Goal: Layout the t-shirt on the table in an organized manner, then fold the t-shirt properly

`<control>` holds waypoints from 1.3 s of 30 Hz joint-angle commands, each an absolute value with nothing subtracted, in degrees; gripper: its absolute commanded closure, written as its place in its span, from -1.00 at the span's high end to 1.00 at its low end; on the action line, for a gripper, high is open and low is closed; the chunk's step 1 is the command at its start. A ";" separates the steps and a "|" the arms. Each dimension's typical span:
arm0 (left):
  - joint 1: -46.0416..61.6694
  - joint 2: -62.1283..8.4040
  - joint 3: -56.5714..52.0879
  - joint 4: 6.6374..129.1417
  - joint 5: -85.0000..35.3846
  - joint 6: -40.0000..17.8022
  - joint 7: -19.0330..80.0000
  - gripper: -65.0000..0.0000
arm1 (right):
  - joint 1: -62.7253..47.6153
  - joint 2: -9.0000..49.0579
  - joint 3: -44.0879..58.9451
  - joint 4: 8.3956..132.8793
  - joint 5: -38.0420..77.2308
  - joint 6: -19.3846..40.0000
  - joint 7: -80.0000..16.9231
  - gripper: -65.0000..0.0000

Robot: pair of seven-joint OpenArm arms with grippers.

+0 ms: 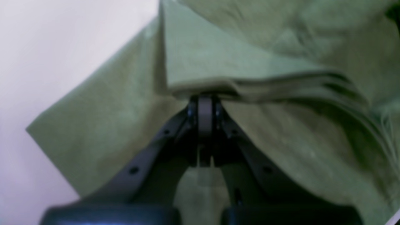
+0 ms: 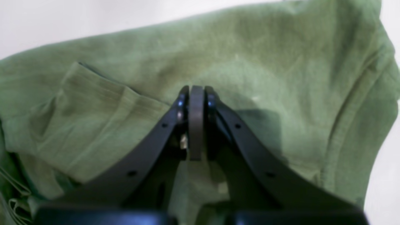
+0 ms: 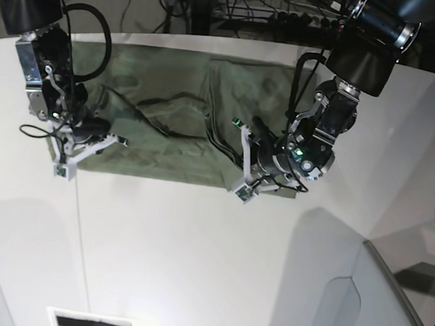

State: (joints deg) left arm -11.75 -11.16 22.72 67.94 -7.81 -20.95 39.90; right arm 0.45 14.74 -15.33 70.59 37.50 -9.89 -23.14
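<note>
Shirt lay spread across the far half of the worktop (image 3: 195, 266), long axis running side to side, parallel w/ the curved far edge. T-shirt (image 3: 165, 163) was partly flat only: near hem fairly straight, middle bunched in ridges, one side doubled over onto itself.

Left claw (image 1: 204, 100) sat at the near corner of that doubled part, jaws pressed together on a folded edge of cloth, which looked pinched & lifted a little off the layer under it. Right claw (image 2: 196, 90) was at the opposite end of the near hem, jaws pressed together too, tips over rumpled cloth by a sleeve; a grip there couldn't be confirmed.

So each arm had its own end of the hem. Judged: next move turned on drawing the left claw's pinched fold toward the near edge while the right claw stayed still.
</note>
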 commanded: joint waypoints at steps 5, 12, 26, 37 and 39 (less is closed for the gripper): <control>-14.20 -9.01 22.64 68.70 -8.31 -20.97 38.99 -1.00 | 1.63 15.25 -14.99 71.34 37.76 -9.54 -22.02 -0.95; -17.19 -4.88 23.34 66.33 -8.31 -21.14 38.99 -1.00 | 1.63 15.25 -14.99 71.34 37.76 -9.54 -22.02 -0.95; -22.64 2.33 31.78 55.60 -8.31 -20.97 27.91 -1.00 | 1.63 15.52 -14.99 71.25 37.76 -9.54 -22.02 -0.95; -18.51 -6.37 31.25 70.73 -8.40 -12.70 34.86 -1.00 | 1.54 15.69 -14.99 71.25 37.76 -9.54 -22.02 -0.95; -17.63 -8.04 31.25 71.34 -8.40 -10.68 34.86 -1.00 | 1.54 15.69 -14.99 71.25 37.76 -9.54 -22.02 -0.95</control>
State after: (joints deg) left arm -16.25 -8.71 31.31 70.06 -7.81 -10.22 35.92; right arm 0.45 15.05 -15.33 70.48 37.50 -9.87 -23.14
